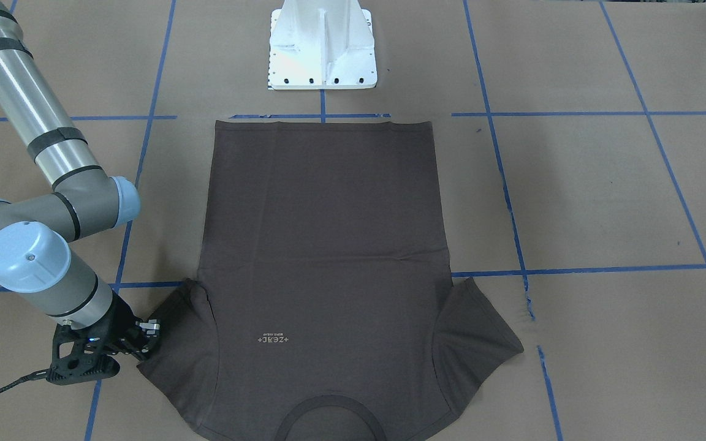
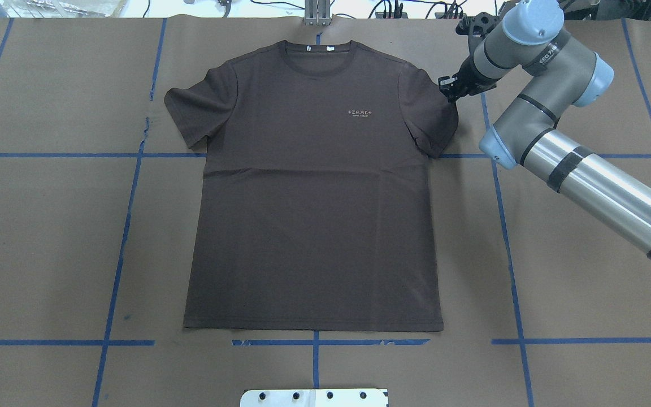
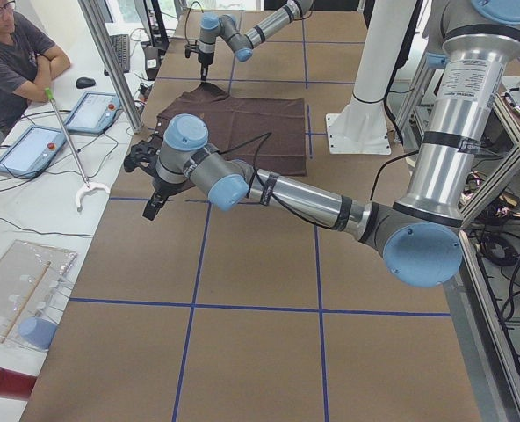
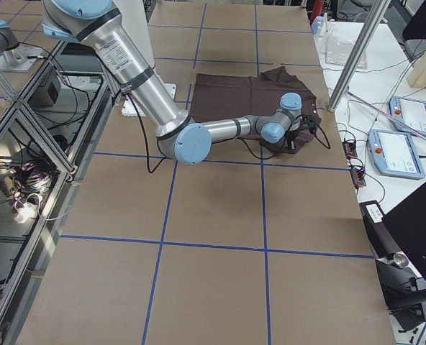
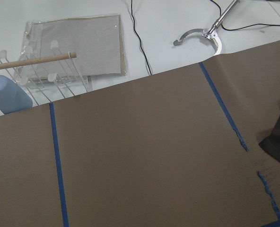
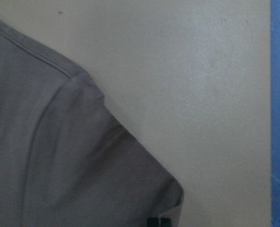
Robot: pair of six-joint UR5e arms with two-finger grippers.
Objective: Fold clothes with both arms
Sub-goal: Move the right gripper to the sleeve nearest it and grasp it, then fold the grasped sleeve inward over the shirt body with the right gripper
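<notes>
You are looking at one T-shirt (image 2: pixel 314 215) lying flat and face up on the tabletop (image 2: pixel 574 254), with its collar pointing away from the robot and its hem toward it. The right end effector (image 2: pixel 450 90) is sitting low at the outer edge of the right sleeve (image 2: pixel 432 116), touching the cloth. Its jaws are nearly shut, pinching the fabric. The left end effector (image 3: pixel 152 189) is hovering over bare paper, apart from the left sleeve (image 2: pixel 192 110) (it is showing only in the side view, so its jaw state cannot be told).

To do this step well, I judge you should be catching both layers of the thin knit at the sleeve. Then you should be lifting the right sleeve and folding it inward, so the body is not dragging or wrinkling.

Counting:
- one T-shirt with two sleeves
- two arms, the right arm (image 2: pixel 597 186) and the left arm (image 3: pixel 304 200)
- two end effectors
- one white pedestal base (image 1: pixel 322 49)
- one person (image 3: pixel 14 61) watching
</notes>
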